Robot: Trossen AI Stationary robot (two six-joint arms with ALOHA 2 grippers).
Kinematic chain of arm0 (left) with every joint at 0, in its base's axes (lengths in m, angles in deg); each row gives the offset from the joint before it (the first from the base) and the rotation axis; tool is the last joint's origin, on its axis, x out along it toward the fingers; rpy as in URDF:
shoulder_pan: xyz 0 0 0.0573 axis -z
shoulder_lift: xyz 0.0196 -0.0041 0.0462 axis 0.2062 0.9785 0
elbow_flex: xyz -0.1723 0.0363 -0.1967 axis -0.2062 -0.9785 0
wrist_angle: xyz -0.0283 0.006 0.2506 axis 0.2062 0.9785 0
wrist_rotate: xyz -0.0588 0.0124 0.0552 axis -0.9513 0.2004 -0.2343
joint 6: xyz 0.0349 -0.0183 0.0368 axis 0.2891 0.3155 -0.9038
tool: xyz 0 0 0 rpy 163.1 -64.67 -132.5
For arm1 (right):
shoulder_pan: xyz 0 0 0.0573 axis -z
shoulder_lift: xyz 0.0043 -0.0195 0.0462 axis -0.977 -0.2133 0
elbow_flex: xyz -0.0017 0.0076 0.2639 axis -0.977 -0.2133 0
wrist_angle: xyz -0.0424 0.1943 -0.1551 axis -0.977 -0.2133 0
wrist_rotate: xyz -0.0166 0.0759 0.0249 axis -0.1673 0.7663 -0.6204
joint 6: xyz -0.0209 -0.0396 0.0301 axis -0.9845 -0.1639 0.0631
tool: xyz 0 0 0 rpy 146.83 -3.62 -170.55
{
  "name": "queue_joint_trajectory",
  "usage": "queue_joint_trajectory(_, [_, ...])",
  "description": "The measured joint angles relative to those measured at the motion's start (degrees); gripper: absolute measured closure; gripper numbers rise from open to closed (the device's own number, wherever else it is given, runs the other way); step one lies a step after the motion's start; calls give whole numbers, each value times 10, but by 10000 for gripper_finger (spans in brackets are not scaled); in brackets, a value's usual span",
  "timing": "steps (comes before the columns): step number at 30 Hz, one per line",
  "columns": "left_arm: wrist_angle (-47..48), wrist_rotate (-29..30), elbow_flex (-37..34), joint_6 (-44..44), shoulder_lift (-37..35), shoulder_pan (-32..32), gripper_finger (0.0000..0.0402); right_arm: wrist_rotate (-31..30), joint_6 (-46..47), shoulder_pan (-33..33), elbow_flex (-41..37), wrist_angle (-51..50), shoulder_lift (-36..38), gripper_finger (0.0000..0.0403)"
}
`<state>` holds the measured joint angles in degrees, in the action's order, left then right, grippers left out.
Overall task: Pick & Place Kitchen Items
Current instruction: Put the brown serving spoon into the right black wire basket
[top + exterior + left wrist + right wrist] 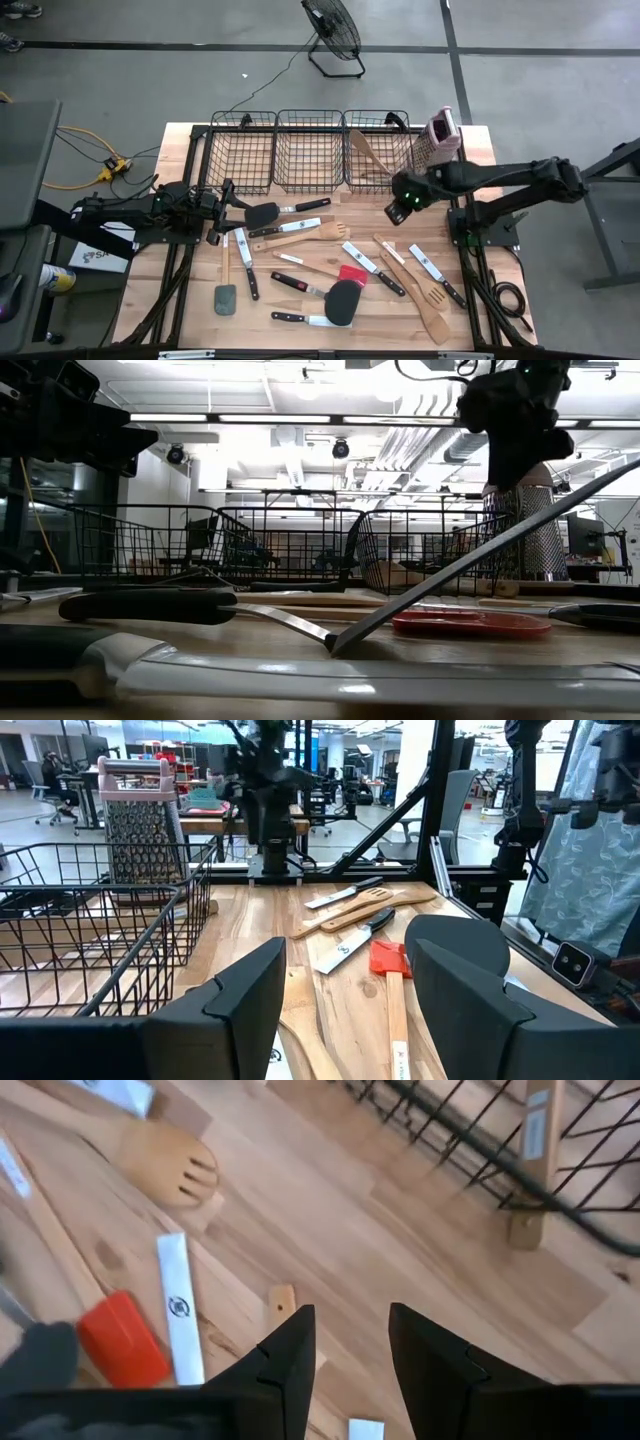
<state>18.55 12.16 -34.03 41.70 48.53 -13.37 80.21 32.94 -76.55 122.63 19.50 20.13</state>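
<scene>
High view shows you the whole wooden table (150, 290) with three black wire baskets (308, 150) in a row at the back. Your right gripper (403, 197) hangs just in front of the right basket, near its front rim. Look at the right wrist view: the two dark fingers (290, 1365) stand a little apart with only bare wood between them, so they hold nothing. A wooden fork-spatula (165, 1160) and a red spatula head (122, 1352) lie on the table below.

Your left gripper (216, 208) sits raised at the left side of the table, in front of the left basket. In the left wrist view its fingers (245, 1005) stand wide apart and empty.

The kitchen items lie spread over the front half of the table: black-handled knives (245, 262), a black spatula (262, 214), a grey spatula (225, 298) and a slotted wooden spatula (432, 305). One wooden spoon (366, 150) already rests in the right basket. A pink-and-white box grater (441, 133) stands at the back right corner, touching that basket.
</scene>
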Motion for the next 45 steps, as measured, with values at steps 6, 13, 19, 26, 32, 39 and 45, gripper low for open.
queue_joint_trajectory(6, [0, 0, 0, 0, 0, 0, 190, -9, 26, -56, 0, 11, -72, 282])
queue_joint_trajectory(13, [0, 0, 0, 0, 0, 0, 190, -7, 26, -88, 0, 51, -164, 282])
queue_joint_trajectory(19, [0, 0, 0, 0, 0, 0, 190, 13, 29, -96, 0, 67, -230, 264])
queue_joint_trajectory(26, [0, 0, 0, 0, 0, 0, 190, 12, 26, -102, 0, 117, -268, 202])
queue_joint_trajectory(32, [0, 0, 0, 0, 0, 0, 190, 12, 28, -102, 0, 137, -270, 184])
queue_joint_trajectory(39, [0, 0, 0, 0, 0, 0, 190, 8, 45, -104, 0, 136, -275, 204])
queue_joint_trajectory(45, [0, 0, 0, 0, 0, 0, 190, 12, 45, -116, 0, 137, -311, 216])
